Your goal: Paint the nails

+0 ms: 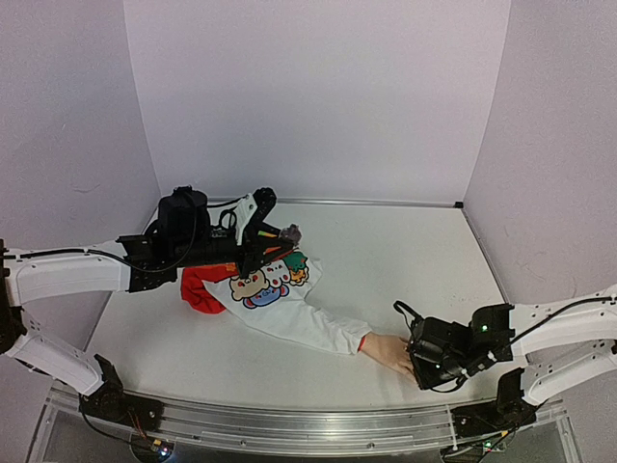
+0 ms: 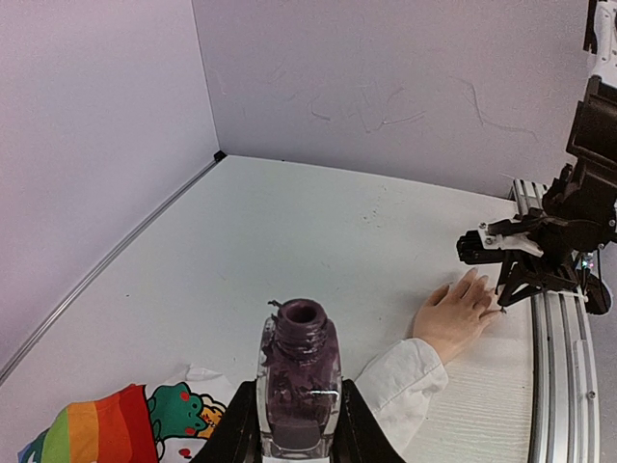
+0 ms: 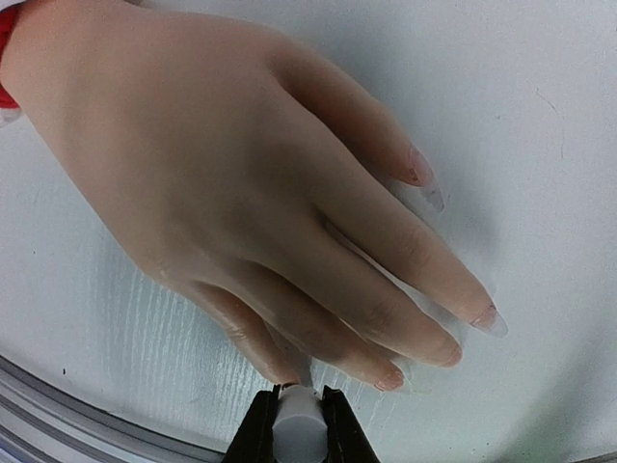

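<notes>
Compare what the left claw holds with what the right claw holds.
The left claw grips a dark purple glass bottle, uncapped; the right claw grips a small white cap. The bottle sits far from the mannequin hand, near the printed shirt; the cap is at its fingertips. Both are firmly clamped.

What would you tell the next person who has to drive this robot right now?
Left tool: shut on the open polish bottle, held upright over the cartoon shirt.
Right tool: shut on the white cap, right at the fingertips of the mannequin hand.
The hand lies palm down on the table, near the front edge.
Done: bottle opened. The nails in view look bare; the one by the cap is hidden.
Left: paint the nails, then probably recap the bottle.
</notes>
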You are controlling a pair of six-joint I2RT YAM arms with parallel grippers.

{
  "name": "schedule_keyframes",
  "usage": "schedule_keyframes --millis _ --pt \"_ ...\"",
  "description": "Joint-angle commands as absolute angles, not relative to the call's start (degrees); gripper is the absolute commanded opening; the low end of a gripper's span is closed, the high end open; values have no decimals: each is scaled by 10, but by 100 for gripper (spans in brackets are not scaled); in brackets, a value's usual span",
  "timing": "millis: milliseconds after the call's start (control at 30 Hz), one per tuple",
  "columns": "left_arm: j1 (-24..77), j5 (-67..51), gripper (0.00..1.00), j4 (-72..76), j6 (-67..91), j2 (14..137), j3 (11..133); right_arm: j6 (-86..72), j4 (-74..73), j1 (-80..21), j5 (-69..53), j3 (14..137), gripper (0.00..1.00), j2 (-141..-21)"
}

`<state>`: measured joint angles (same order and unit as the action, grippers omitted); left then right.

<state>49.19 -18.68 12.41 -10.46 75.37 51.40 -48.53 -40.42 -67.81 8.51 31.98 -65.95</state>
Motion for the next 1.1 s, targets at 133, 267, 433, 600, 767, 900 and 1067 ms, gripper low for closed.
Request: schedule_keyframes --millis 133,267,433,600,767,900,1067 --pt "493 -181 0 140 -101 732 527 -491 -416 -681 88 343 0 -669" --pt "493 -181 0 141 -101 732 527 -490 -416 -681 92 344 0 -669" --pt "493 -180 0 140 -102 731 527 -490 -419 -681 97 346 0 -665" --pt "493 -179 0 139 -103 730 529 -492 -444 -681 112 353 0 -636" --pt "493 -183 0 139 -104 734 531 -490 -465 -681 111 359 0 -630" --pt "493 -185 0 139 -103 736 532 -489 -475 -681 107 359 0 -624" --pt "493 -184 0 140 -104 735 531 -483 -477 -681 105 360 0 -614"
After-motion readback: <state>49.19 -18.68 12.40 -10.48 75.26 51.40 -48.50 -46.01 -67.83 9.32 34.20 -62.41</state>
